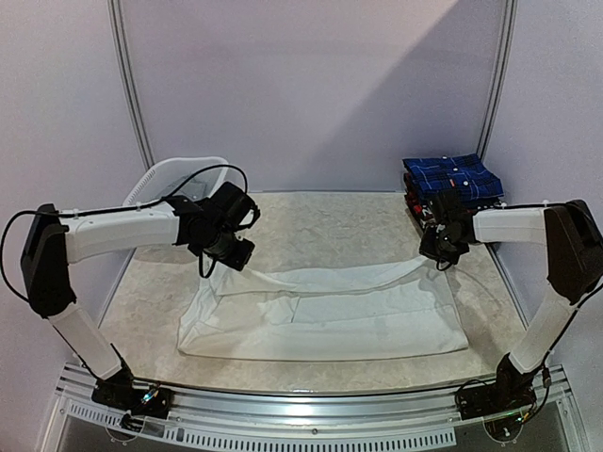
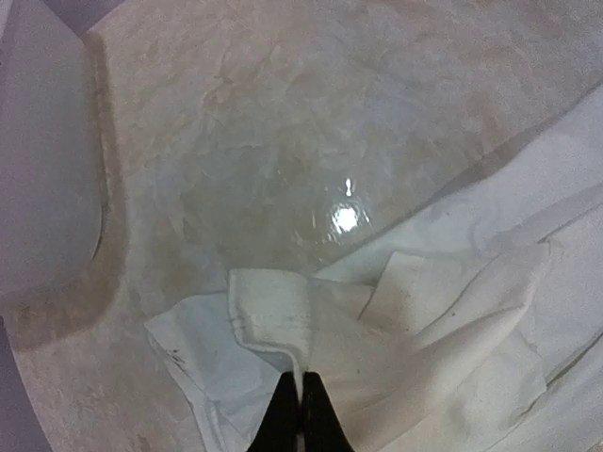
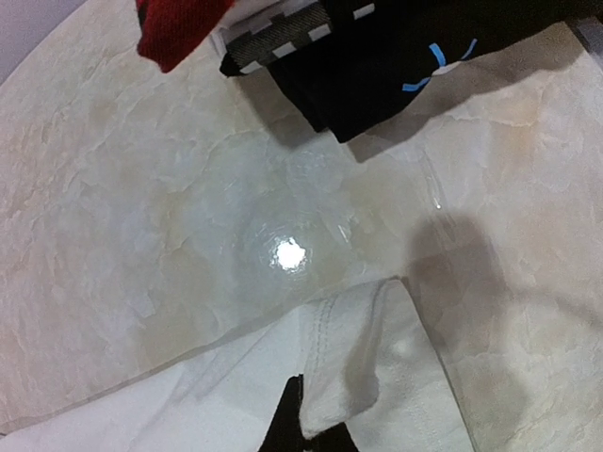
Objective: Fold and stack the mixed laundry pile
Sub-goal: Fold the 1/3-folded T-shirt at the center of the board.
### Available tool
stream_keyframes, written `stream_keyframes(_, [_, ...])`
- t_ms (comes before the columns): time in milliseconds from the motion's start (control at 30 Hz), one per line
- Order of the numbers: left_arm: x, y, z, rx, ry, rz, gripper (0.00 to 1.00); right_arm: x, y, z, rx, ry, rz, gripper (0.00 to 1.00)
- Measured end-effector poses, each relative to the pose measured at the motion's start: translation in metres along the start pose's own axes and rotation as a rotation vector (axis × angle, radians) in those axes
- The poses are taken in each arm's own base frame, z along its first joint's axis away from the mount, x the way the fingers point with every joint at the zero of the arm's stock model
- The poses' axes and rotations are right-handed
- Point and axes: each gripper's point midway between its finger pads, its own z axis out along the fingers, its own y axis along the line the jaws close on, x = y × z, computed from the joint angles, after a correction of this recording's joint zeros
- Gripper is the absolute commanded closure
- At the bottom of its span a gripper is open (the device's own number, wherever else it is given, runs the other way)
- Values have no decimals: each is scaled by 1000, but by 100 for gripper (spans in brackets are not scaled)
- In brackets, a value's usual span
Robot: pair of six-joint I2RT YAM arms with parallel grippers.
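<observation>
Cloth nearest us, the white shirt (image 1: 325, 315), lay spread on the table (image 1: 320, 226). We saw the left gripper (image 2: 301, 395) pinching its far-left corner and the right gripper (image 3: 303, 422) pinching its far-right corner. Farther back, the plaid shirt (image 1: 452, 176) topped a folded stack (image 1: 415, 203).

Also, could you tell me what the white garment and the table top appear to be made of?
The white shirt looks like thin matte cotton-type cloth: it lies in soft folds and shows a stitched hem. The table top looks like glossy marble-patterned stone or laminate: beige veining and a bright light reflection; which one, I cannot tell.
</observation>
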Motion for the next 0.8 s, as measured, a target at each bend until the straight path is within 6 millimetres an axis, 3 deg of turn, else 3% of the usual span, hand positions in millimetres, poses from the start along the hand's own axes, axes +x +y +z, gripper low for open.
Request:
stream_keyframes(133, [-46, 21, 1, -41, -55, -23, 100, 1, 2, 0, -10, 6, -12, 100])
stream_keyframes(267, [-88, 48, 14, -92, -94, -29, 100, -3, 8, -2, -31, 6, -13, 100])
stream_keyframes(467, [-132, 89, 41, -165, -124, -4, 100, -39, 34, -12, -82, -62, 0, 100])
stream_keyframes(600, [-140, 96, 54, -181, -118, 27, 100, -53, 45, -15, -99, -87, 3, 100])
stream_keyframes(800, [-126, 92, 62, -168, -83, 60, 100, -45, 39, -10, -72, -56, -6, 100])
